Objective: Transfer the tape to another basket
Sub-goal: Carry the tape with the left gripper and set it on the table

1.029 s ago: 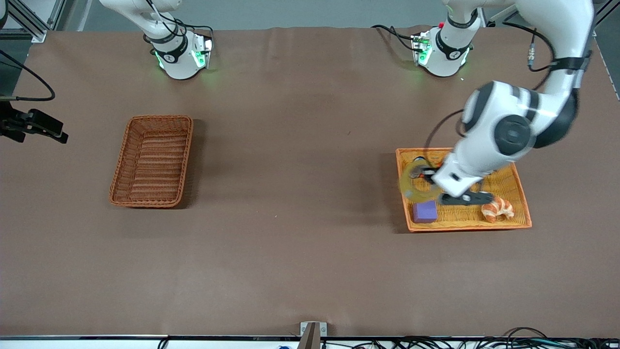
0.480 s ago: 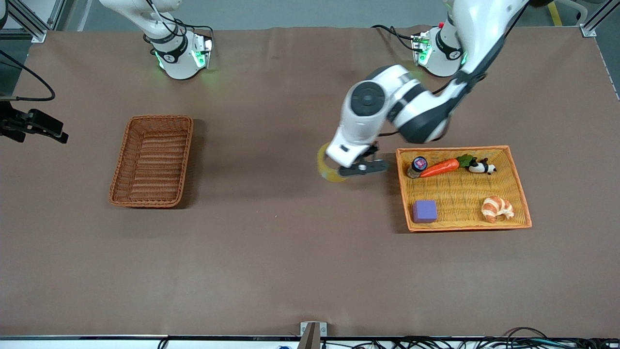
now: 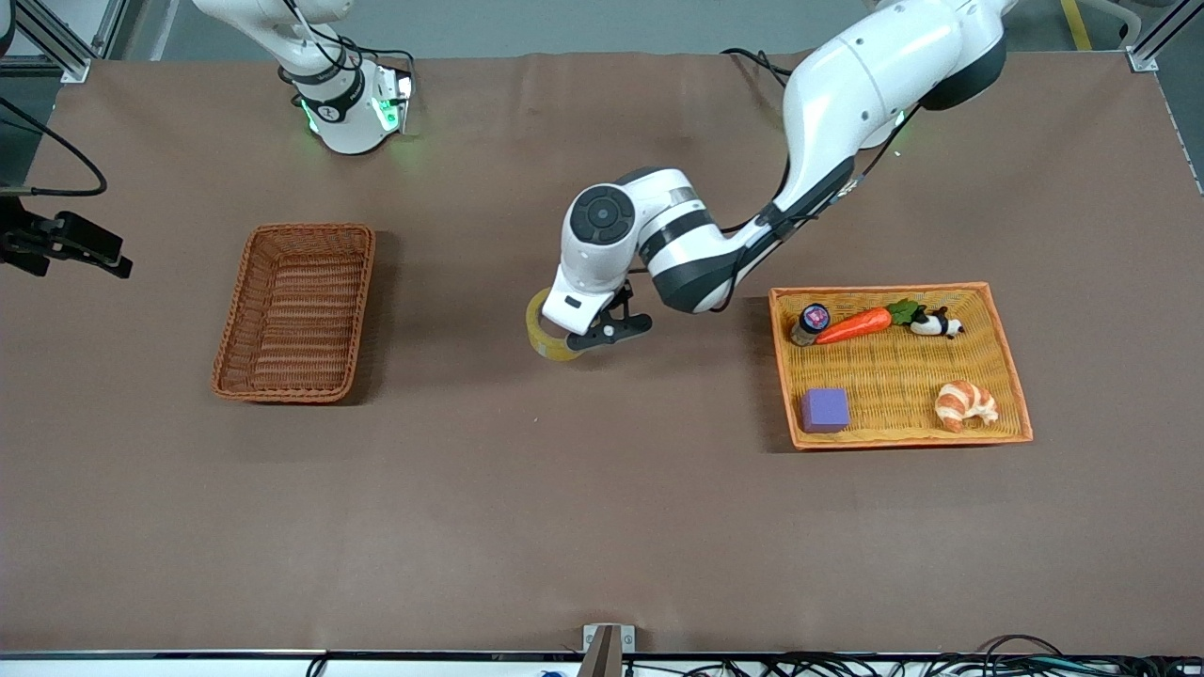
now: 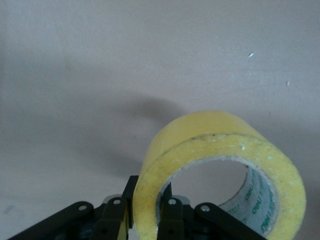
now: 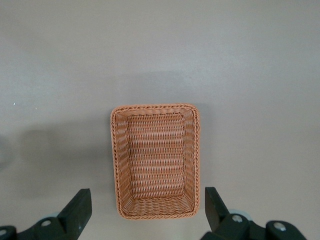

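Note:
My left gripper (image 3: 571, 340) is shut on the yellowish tape roll (image 3: 546, 334) and holds it in the air over the bare middle of the table, between the two baskets. In the left wrist view the tape (image 4: 220, 145) stands on edge, and the gripper (image 4: 147, 210) pinches its wall, with one finger outside the ring and one inside. The reddish-brown wicker basket (image 3: 357, 310) stands empty toward the right arm's end. My right gripper (image 5: 147, 212) is open and waits high above this basket (image 5: 117, 160). It is at the left edge of the front view.
A shallow orange tray basket (image 3: 1007, 357) at the left arm's end holds a purple block (image 3: 825, 410), a croissant (image 3: 965, 404), a carrot (image 3: 854, 324), a small jar (image 3: 809, 322) and a panda toy (image 3: 934, 324).
My left gripper has carried the tape out of the orange tray and across the table toward the right arm's end. The right arm has not moved.

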Robot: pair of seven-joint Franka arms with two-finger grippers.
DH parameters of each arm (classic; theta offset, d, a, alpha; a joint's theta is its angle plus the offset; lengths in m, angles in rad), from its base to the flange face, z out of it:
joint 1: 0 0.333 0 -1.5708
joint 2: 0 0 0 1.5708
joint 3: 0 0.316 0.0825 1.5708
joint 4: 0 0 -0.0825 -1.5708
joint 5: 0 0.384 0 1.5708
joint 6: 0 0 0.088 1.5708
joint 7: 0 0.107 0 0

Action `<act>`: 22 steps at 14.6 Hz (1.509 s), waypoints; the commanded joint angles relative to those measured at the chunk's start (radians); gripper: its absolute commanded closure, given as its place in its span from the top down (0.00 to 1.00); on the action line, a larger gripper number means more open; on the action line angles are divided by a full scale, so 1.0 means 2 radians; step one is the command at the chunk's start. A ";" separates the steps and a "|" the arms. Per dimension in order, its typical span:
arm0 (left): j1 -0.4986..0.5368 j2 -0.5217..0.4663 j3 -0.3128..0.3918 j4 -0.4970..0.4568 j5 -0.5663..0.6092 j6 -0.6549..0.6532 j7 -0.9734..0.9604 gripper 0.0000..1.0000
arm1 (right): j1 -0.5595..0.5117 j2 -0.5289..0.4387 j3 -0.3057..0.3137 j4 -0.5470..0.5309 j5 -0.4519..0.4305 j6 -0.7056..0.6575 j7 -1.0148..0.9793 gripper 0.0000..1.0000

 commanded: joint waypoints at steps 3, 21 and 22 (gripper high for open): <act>-0.092 0.046 0.084 0.065 0.002 0.050 -0.042 0.19 | -0.003 -0.007 0.000 -0.010 0.011 0.001 -0.006 1.00; 0.034 -0.099 0.094 0.014 -0.010 -0.110 0.152 1.00 | 0.052 0.052 0.117 -0.083 0.021 0.159 0.142 1.00; 0.058 -0.118 0.089 0.003 -0.024 -0.110 0.172 1.00 | 0.058 0.063 0.137 -0.101 0.019 0.192 0.178 1.00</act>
